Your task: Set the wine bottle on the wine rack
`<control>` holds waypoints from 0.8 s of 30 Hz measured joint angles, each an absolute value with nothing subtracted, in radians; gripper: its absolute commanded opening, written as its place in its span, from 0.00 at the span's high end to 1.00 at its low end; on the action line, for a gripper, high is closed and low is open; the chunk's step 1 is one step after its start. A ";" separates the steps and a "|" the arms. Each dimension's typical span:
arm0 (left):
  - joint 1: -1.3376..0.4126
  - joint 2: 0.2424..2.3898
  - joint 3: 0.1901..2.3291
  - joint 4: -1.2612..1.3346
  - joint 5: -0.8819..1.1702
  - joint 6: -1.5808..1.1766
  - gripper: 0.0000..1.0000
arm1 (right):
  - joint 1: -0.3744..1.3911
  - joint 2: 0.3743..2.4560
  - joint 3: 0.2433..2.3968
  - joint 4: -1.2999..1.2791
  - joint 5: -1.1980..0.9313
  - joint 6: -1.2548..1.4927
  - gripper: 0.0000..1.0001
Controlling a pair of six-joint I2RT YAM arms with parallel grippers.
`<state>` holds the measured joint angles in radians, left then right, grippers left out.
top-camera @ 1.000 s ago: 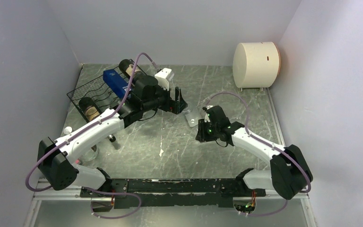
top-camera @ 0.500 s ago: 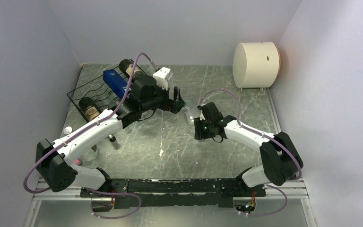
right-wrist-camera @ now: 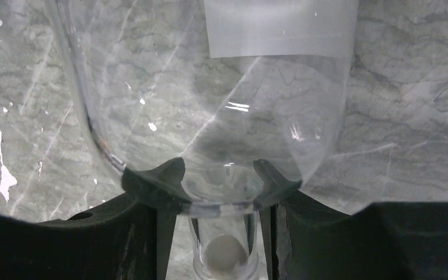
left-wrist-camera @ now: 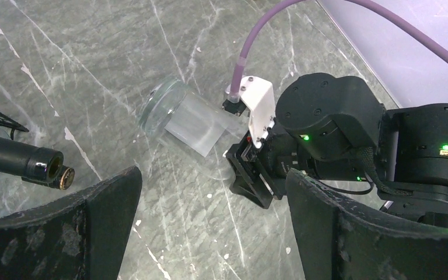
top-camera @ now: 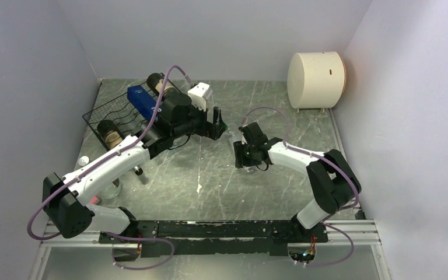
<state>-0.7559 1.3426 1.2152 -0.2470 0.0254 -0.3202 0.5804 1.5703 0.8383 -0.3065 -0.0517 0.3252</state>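
Note:
A clear, empty wine bottle (top-camera: 230,140) lies on its side on the grey marble tabletop, and shows in the left wrist view (left-wrist-camera: 181,119) and the right wrist view (right-wrist-camera: 210,111). My right gripper (top-camera: 238,150) (right-wrist-camera: 219,178) is open, its fingers on either side of the bottle's neck with a thin gap on one side. My left gripper (top-camera: 217,123) (left-wrist-camera: 213,233) hangs wide open just left of the bottle with nothing between its fingers. The black wire wine rack (top-camera: 102,116) stands at the back left.
The rack holds a blue box (top-camera: 143,100) and two dark bottles (top-camera: 158,83); one dark neck (left-wrist-camera: 26,163) shows in the left wrist view. A cream cylinder (top-camera: 316,80) stands back right. Small items (top-camera: 83,160) lie far left.
My right arm has swung left to the bottle and its jaws have widened around the neck. The left gripper has shifted only slightly and stays open.

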 measured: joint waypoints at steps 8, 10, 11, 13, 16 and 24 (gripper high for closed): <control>-0.755 1.343 1.215 -0.263 0.022 -0.316 0.03 | 0.598 1.591 0.832 -0.280 -0.010 0.344 0.53; -0.754 1.343 1.215 -0.268 0.022 -0.313 0.03 | 0.600 1.590 0.822 -0.261 -0.003 0.352 0.54; -0.754 1.342 1.215 -0.269 0.022 -0.313 0.03 | 0.602 1.589 0.818 -0.254 0.000 0.355 0.54; -0.754 1.340 1.215 -0.271 0.022 -0.313 0.03 | 0.603 1.588 0.812 -0.236 0.008 0.360 0.57; -0.754 1.331 1.215 -0.276 0.022 -0.313 0.03 | 0.603 1.589 0.803 -0.212 0.020 0.362 0.76; -0.754 1.313 1.215 -0.281 0.021 -0.312 0.03 | 0.614 1.566 0.764 -0.149 0.073 0.380 1.00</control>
